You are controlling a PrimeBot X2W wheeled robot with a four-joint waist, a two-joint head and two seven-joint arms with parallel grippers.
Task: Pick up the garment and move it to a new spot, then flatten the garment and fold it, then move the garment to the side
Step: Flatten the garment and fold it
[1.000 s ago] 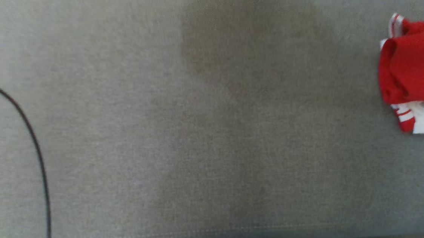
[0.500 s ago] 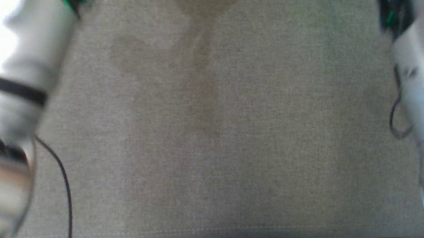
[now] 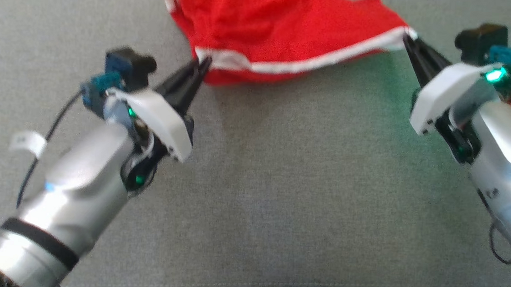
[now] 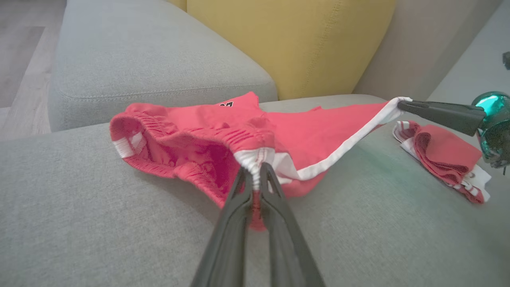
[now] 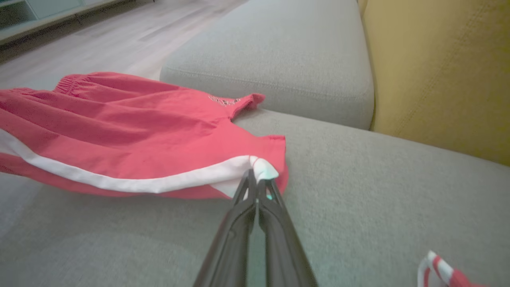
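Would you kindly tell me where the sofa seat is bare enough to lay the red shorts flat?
Free: the seat cushion between the left gripper and right gripper, from the red shorts they hold to the front edge. Crowded: beside the right gripper, where a folded red-and-white garment lies, and behind the shorts, by the yellow back cushion.

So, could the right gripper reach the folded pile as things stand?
Likely not yet: the right gripper is shut on the shorts' hem. The pile lies near it on bare cushion, so only that grip hinders.
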